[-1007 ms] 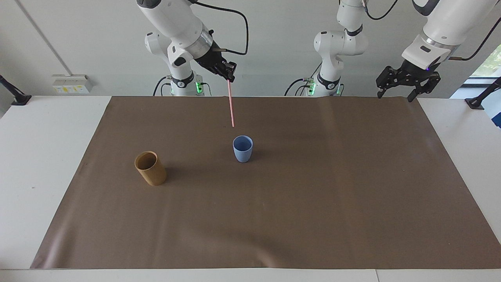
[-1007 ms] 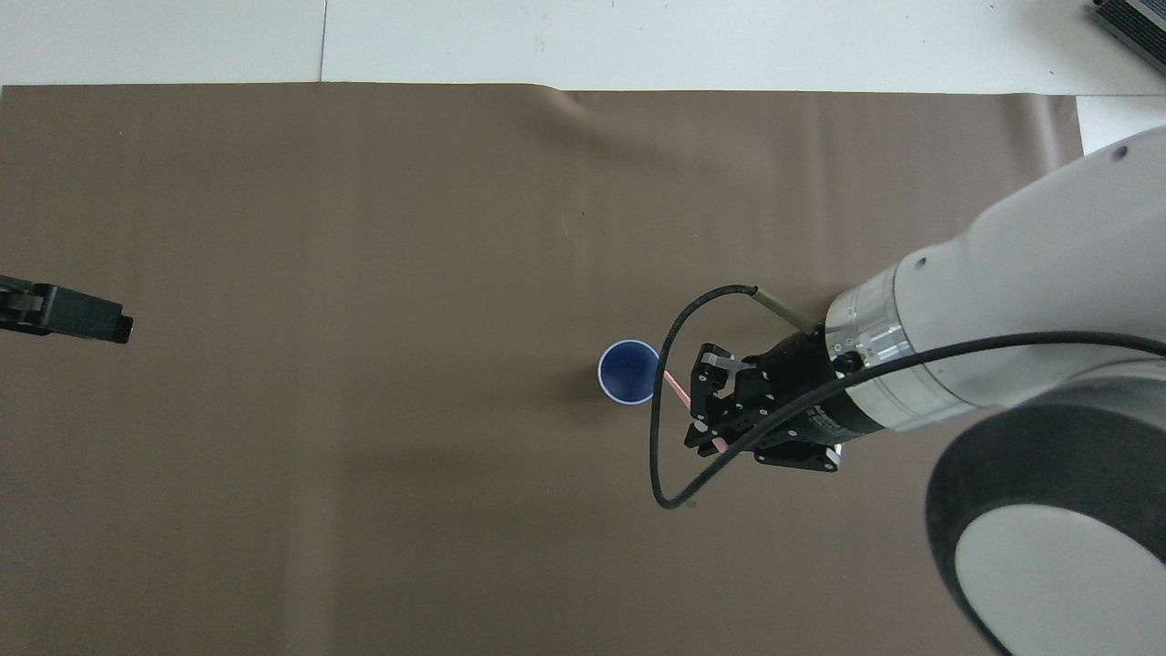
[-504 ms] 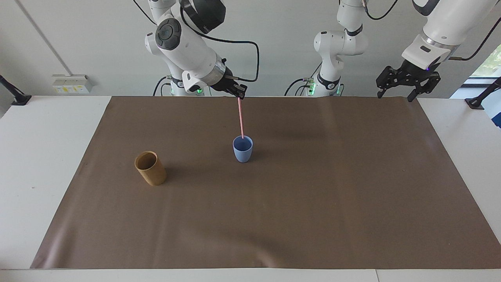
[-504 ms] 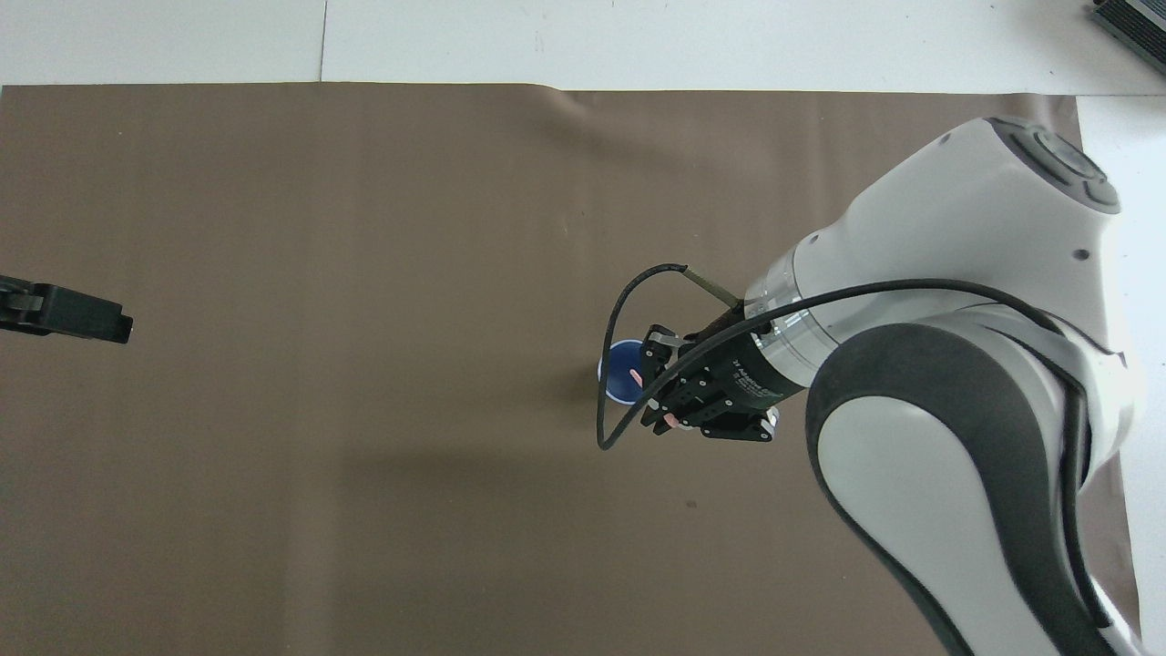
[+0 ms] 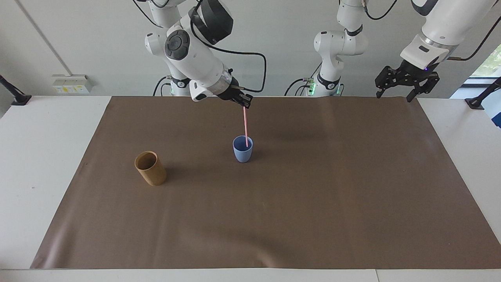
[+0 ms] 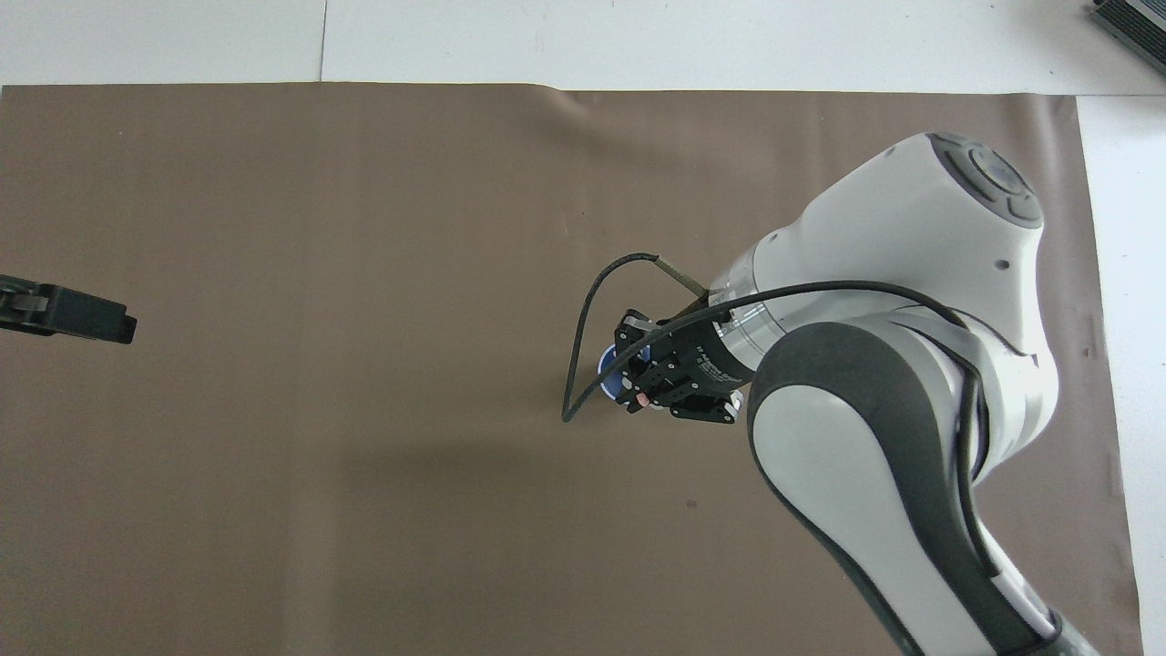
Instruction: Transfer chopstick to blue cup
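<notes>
The light-blue cup (image 5: 243, 150) stands upright near the middle of the brown mat. My right gripper (image 5: 245, 103) hangs over it, shut on the top end of the pink chopstick (image 5: 245, 125). The stick hangs almost straight down and its lower tip is inside the cup's mouth. From overhead the right gripper (image 6: 644, 394) covers most of the blue cup (image 6: 608, 375), and only the chopstick's pink end (image 6: 643, 399) shows. My left gripper (image 5: 400, 87) waits open, raised over the middle of the mat's side at the left arm's end; its tip (image 6: 86, 317) shows at the overhead view's edge.
A tan-brown cup (image 5: 150, 168) stands on the mat (image 5: 313, 196) toward the right arm's end, slightly farther from the robots than the blue cup. A black cable (image 6: 592, 337) loops off the right wrist beside the blue cup.
My right gripper has come down and moved over the blue cup with the chopstick; the stick's tip, earlier above and short of the cup, is now inside its mouth. The left arm barely moved.
</notes>
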Tool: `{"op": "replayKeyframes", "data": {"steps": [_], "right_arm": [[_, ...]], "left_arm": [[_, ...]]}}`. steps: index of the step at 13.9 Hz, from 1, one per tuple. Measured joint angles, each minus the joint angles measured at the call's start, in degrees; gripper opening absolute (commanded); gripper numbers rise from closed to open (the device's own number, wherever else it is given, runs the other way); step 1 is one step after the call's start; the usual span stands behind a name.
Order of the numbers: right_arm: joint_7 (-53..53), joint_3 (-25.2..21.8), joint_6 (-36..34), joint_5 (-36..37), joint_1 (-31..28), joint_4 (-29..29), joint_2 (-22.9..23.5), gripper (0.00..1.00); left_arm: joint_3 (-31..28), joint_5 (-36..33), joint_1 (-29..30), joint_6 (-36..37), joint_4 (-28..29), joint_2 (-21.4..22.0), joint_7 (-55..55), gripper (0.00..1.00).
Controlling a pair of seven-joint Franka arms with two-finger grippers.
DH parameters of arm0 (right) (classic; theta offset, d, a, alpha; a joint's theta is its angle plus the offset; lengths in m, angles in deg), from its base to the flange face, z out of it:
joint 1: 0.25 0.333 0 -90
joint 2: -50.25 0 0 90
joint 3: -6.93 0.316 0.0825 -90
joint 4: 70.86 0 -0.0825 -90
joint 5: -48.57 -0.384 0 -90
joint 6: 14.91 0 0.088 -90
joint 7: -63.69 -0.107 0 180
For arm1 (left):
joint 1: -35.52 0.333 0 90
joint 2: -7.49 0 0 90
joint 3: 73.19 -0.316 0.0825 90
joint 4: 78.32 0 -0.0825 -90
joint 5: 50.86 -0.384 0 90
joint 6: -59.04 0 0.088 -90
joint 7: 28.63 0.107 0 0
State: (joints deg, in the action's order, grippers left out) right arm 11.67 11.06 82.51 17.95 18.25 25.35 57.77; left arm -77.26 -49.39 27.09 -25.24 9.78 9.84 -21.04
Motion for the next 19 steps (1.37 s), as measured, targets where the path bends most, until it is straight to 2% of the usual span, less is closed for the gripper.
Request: {"op": "replayKeyframes", "data": {"steps": [2, 6, 7, 8, 9, 11, 13, 19], "right_arm": [[0.46, -0.15, 0.98, 0.06, -0.04, 2.14, 1.34, 0.00], [0.47, -0.06, 0.87, 0.06, 0.06, 2.75, 1.73, 0.00], [0.47, -0.10, 0.87, 0.06, 0.04, 2.75, 1.69, 0.15], [0.47, -0.16, 0.87, 0.06, -0.02, 2.75, 1.68, 0.69], [0.47, -0.21, 0.88, 0.07, -0.12, 2.75, 1.68, 1.00], [0.78, -0.29, 1.02, 0.87, -0.13, 2.66, 1.69, 1.00], [3.91, -0.32, 1.56, 5.56, -0.15, 1.90, 1.65, 1.00], [14.17, -0.44, 6.90, 29.85, -0.12, -1.74, -0.27, 1.00]], "left_arm": [[0.01, 0.00, 0.00, 0.00, 0.00, 0.00, 0.00, 1.00], [-0.05, 0.00, 0.00, -0.01, 0.00, 0.00, 0.00, 1.00], [-0.07, 0.00, 0.00, -0.03, 0.00, 0.00, 0.00, 1.00], [-0.12, 0.00, 0.01, -0.05, 0.00, 0.00, 0.00, 1.00], [-0.20, 0.00, 0.03, -0.12, 0.00, 0.00, 0.00, 1.00], [-0.25, 0.00, 0.14, -0.50, 0.00, 0.00, 0.01, 1.00], [-0.24, 0.00, 0.22, -1.06, 0.00, 0.00, 0.02, 1.00], [-0.24, 0.00, 0.41, -1.41, 0.00, 0.00, 0.07, 1.00]]}}
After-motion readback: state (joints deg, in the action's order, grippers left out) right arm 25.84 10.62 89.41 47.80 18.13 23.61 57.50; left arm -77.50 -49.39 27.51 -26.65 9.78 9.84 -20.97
